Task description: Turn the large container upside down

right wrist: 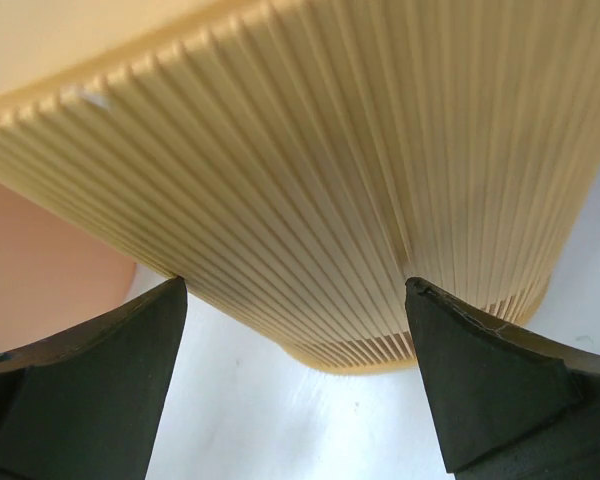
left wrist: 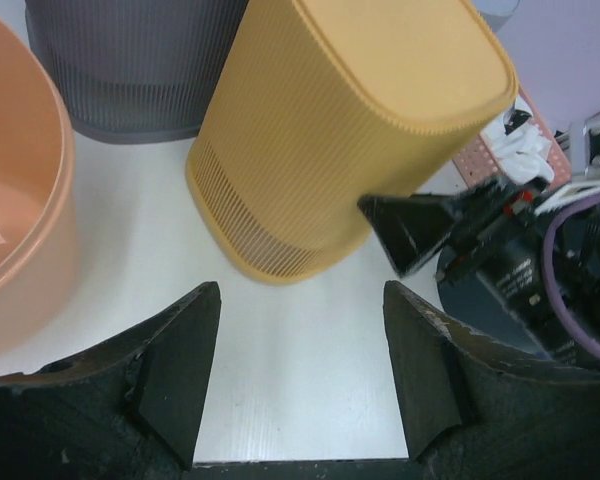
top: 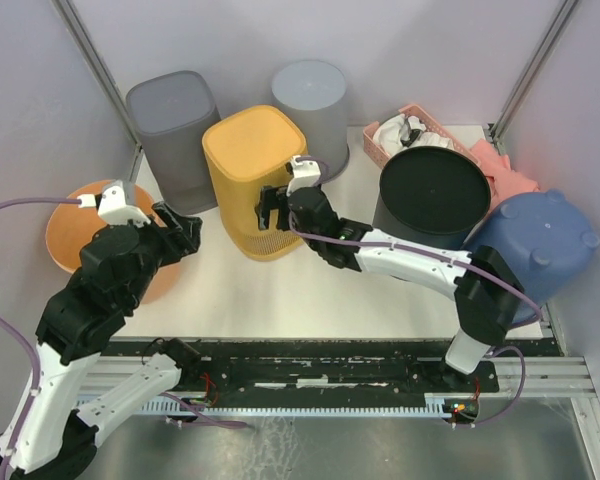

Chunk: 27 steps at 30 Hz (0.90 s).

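Note:
The large container is a yellow ribbed bin in the middle of the white table, closed flat end up and rim down on the table. The left wrist view shows it ahead, leaning slightly. My left gripper sits to its left, apart from it; its jaws are open over bare table. My right gripper is at the bin's right side, open, with the ribbed wall filling the view just ahead of the fingertips. Nothing is held by either gripper.
A dark grey bin and a light grey bin stand behind the yellow one. An orange basin is at the left edge. At the right are a black round container, a blue tub and a pink basket.

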### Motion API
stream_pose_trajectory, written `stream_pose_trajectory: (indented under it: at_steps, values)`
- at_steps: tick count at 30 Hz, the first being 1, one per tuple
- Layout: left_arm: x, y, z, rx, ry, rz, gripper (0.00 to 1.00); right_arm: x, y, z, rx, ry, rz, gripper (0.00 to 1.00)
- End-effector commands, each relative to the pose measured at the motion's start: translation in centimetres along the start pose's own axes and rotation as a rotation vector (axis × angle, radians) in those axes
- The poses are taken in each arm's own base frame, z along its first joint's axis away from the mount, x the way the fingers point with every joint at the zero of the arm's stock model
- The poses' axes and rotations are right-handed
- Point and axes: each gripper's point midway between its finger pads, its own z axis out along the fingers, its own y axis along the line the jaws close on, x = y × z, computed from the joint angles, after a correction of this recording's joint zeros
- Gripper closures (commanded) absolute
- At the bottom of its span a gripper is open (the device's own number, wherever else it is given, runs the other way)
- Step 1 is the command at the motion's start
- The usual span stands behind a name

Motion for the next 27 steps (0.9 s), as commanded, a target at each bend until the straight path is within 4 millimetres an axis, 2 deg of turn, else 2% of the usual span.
stream_pose_trajectory:
  at_steps: [1,5,8,11,17,21,24,27]
  values:
    - [-0.5,0.7,-1.0,-0.019,-0.020,-0.038,0.26,-6.1,0.4,1.7,0.079,-0.185,0.095,0.01]
    - [0.1,0.6,-0.7,-0.012,-0.004,-0.036,0.25,-5.3,0.7,2.6,0.069,-0.157,0.125,0.01]
    - [0.3,0.4,-0.6,-0.003,0.005,-0.031,0.25,-4.9,1.2,2.1,0.029,-0.137,0.151,0.01]
    - [0.4,0.4,-0.5,-0.003,0.005,-0.029,0.25,-5.2,2.2,0.6,-0.045,-0.141,0.181,0.01]
    - [0.5,-0.3,-0.4,0.031,0.013,-0.029,0.26,-4.8,1.7,-3.3,-0.110,-0.150,0.222,0.01]
    - [-0.1,-0.8,-0.8,0.055,0.007,-0.029,0.26,-4.5,1.0,-6.2,-0.151,-0.166,0.255,0.01]
    - [-0.8,-0.7,-1.0,0.049,-0.014,-0.031,0.26,-3.0,3.0,-7.6,-0.249,-0.143,0.232,0.01]
    - [-1.4,-0.7,-1.1,0.043,-0.027,-0.028,0.26,-0.6,5.3,-7.4,-0.300,-0.100,0.216,0.01]
